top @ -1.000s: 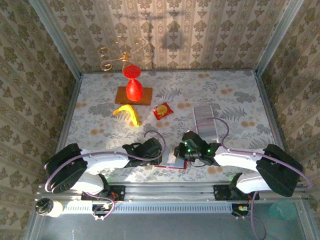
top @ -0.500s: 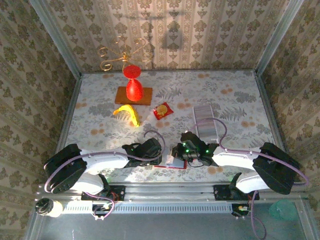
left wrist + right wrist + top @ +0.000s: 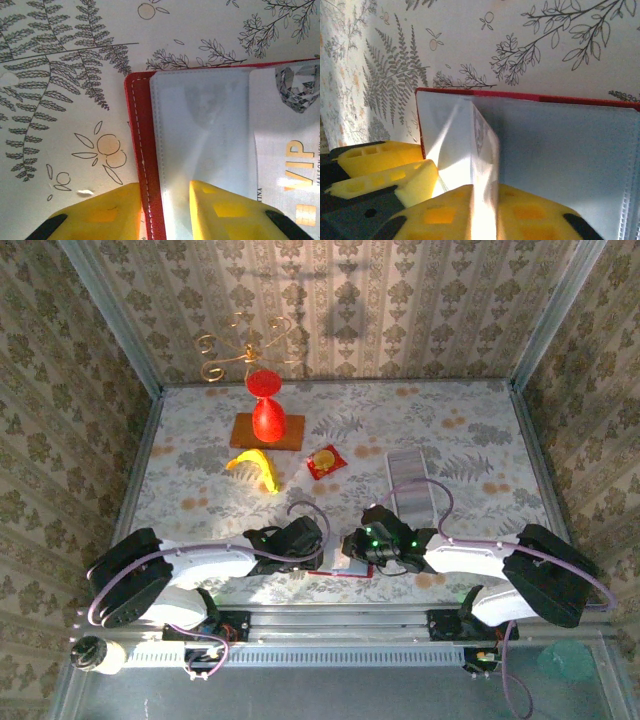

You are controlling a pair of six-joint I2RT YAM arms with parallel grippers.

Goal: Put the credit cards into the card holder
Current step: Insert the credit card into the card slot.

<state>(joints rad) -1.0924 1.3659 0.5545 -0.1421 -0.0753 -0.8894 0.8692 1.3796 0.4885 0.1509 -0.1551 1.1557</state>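
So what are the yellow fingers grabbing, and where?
The left gripper is part open over the card holder's red edge, not pinching it. The right gripper's jaws are around a thin sleeve or card standing up from the holder.

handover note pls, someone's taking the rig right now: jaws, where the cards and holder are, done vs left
Left gripper: jaws part open over the left edge of the open card holder, at the near table edge.
Right gripper: jaws close together around a thin sleeve or card standing up from the holder; whether they grip it firmly, I cannot tell.
VIP card: lying in the holder, right of the clear sleeve.
Remaining credit cards: none seen; further back on the right is a pale tray.
Done: holder opened, one card at it.
Left: seat that card, then insert any others.
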